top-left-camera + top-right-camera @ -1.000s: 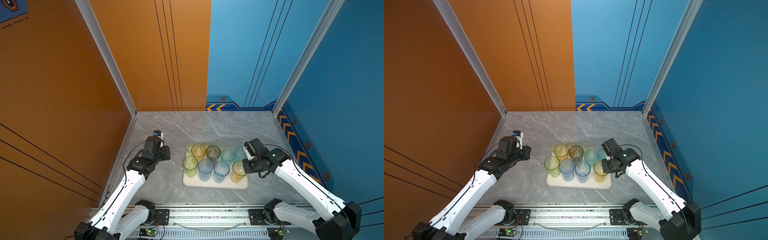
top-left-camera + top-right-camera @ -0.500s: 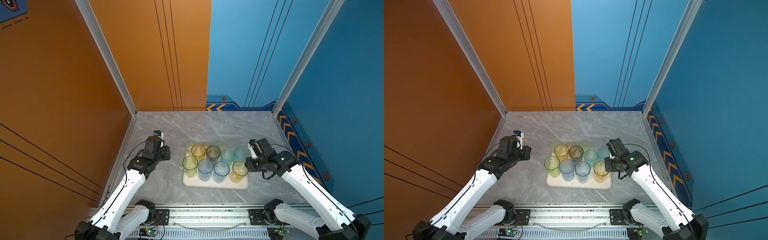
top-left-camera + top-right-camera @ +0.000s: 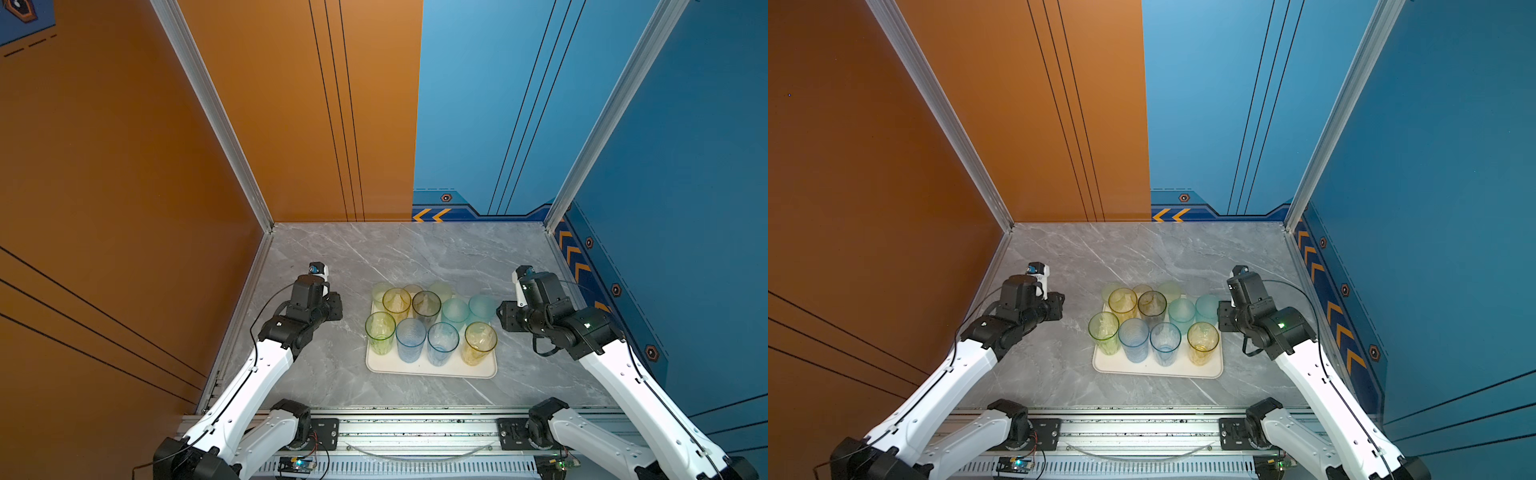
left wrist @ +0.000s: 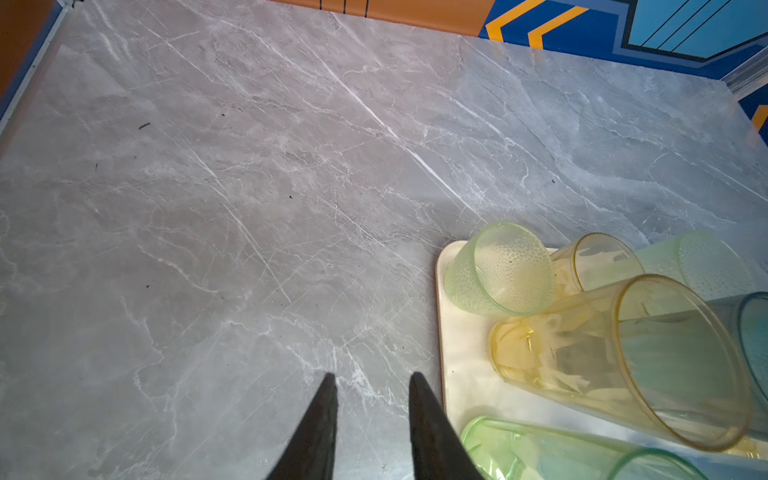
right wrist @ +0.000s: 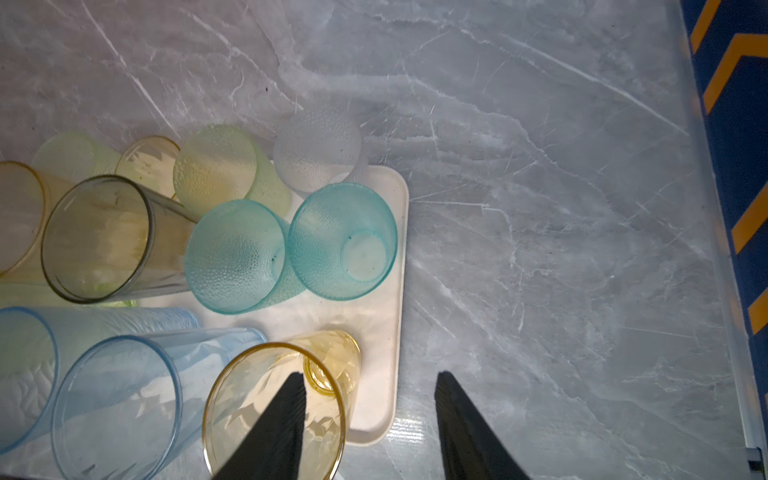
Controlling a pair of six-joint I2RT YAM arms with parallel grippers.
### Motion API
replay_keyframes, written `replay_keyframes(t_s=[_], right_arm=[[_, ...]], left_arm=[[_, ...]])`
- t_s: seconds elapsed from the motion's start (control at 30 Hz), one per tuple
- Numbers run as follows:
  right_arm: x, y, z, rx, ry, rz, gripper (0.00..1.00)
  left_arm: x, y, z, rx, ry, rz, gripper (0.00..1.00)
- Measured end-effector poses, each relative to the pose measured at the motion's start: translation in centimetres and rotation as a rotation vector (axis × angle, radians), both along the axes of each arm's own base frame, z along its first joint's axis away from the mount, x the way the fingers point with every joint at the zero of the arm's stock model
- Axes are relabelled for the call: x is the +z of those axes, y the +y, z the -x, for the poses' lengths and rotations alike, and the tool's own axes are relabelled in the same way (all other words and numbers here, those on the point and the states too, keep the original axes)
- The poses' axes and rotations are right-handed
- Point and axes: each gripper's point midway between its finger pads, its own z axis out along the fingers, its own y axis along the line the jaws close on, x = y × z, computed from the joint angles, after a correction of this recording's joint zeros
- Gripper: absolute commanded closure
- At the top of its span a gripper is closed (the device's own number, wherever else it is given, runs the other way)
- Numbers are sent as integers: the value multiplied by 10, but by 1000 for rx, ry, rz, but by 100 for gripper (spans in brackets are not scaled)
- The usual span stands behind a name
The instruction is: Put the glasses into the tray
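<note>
In a top view the tray [image 3: 432,369], cream-white with rounded corners and a low rim, lies flat on the grey marble tabletop [image 3: 374,257], and the glasses [image 3: 426,305] stand crowded together on it. Along the tray's near edge runs a row of four tall ones: a green tumbler [image 3: 380,332] at the left end, two pale blue tumblers [image 3: 410,338] in the middle, and a yellow tumbler [image 3: 480,343] at the right end. Behind them stand an amber one, a smoky grey one and two dimpled teal tumblers [image 5: 343,241], and along the tray's far edge sit shorter pale green and amber ones. A frosted clear tumbler [image 5: 318,151] stands at the tray's far right corner; I can't tell whether its base is inside the rim. All are translucent, and the tray shows through their walls. The left gripper [image 4: 372,380] hangs over bare tabletop just off the tray's left edge, its jaws a little apart with nothing between them. The right gripper [image 5: 369,377] sits at the tray's right edge, jaws about half open and empty, both fingers clear of the yellow tumbler's mouth.
</note>
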Motion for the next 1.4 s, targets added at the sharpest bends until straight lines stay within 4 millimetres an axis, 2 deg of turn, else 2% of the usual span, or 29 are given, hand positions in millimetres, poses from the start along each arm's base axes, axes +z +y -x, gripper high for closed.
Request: replay_keyframes(t_s=[0.1, 0.27, 0.43, 0.67, 0.73, 0.77, 0.87, 0.97, 1.03, 1.3, 1.4], right_arm=[[9, -8, -8, -40, -49, -3, 43], [19, -18, -21, -98, -112, -25, 31], [26, -27, -33, -141, -162, -38, 20], [22, -40, -41, -191, -200, -50, 16], [21, -44, -41, -204, -210, -56, 15], [22, -45, -42, -208, -216, -59, 15], [25, -48, -43, -216, -233, -73, 14], [25, -49, -46, -221, -244, -80, 14], [23, -49, -50, -223, -249, -82, 13], [-2, -48, -61, -230, -242, -82, 3], [-8, -49, -62, -235, -249, -76, 0]], left_arm=[[7, -1, -4, -5, -37, 1, 68], [17, -1, -11, -7, -95, -7, 66], [16, 4, -15, 7, -147, -28, 62], [19, 12, -20, 38, -201, -66, 55], [21, 16, -21, 53, -219, -86, 35], [22, 18, -22, 63, -229, -96, 29], [22, 31, -22, 115, -259, -138, 19], [13, 43, -23, 161, -280, -184, 12], [-1, 51, -22, 184, -290, -225, 1], [-64, 74, -20, 245, -300, -347, 2], [-74, 84, -26, 278, -297, -369, 3]])
